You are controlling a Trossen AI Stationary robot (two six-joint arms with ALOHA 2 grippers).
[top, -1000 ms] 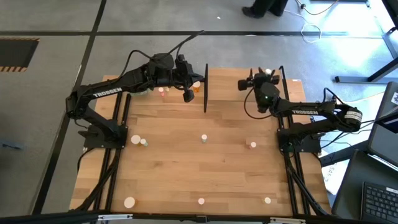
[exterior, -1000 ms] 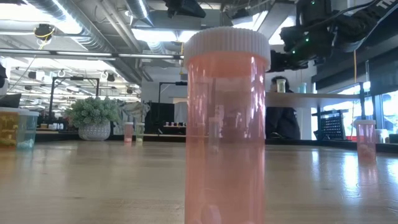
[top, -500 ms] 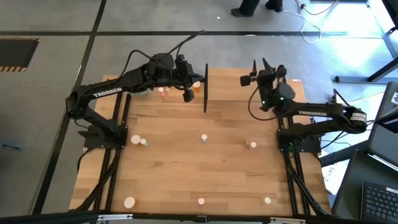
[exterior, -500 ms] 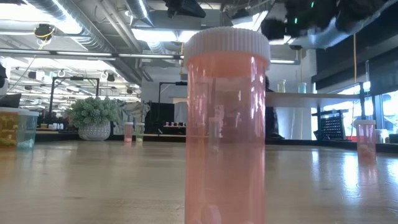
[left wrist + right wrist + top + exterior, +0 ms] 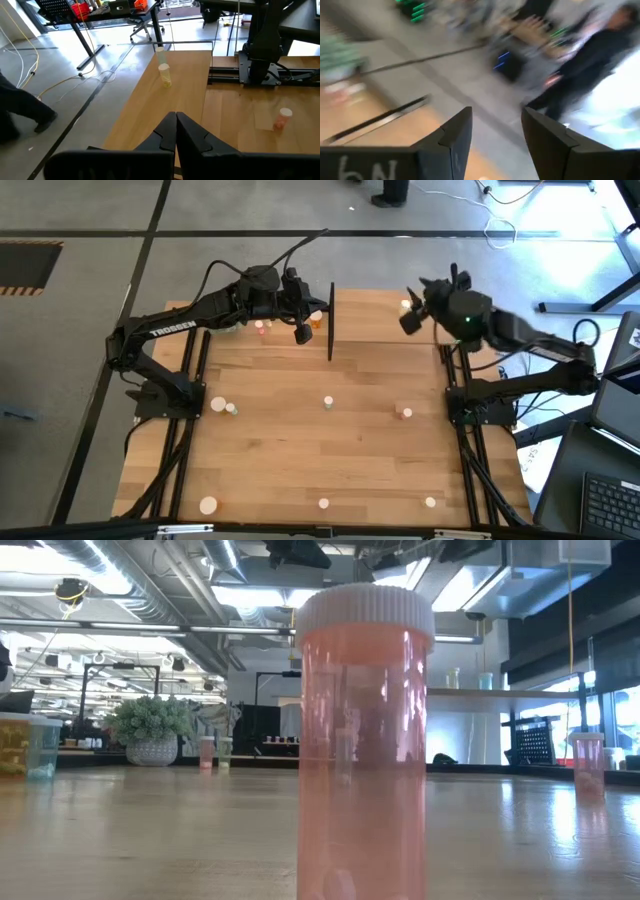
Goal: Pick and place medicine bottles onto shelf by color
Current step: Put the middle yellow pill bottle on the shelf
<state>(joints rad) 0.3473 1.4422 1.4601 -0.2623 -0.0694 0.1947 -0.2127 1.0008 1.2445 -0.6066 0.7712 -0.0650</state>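
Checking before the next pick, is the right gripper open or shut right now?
Open: the right gripper shows a clear empty gap between its dark fingers in its wrist view.

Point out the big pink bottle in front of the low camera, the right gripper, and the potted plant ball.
Pink bottle [image 5: 363, 760], low view, middle of its body.
Right gripper [image 5: 495, 135], right wrist view, midway between its fingertips.
Plant ball [image 5: 152, 718], low view, its green foliage.

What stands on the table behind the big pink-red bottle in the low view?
Beside the pink-red bottle, farther back, stand a potted plant, two small bottles and another pink bottle. Whatever stands directly behind the big bottle is covered by it.
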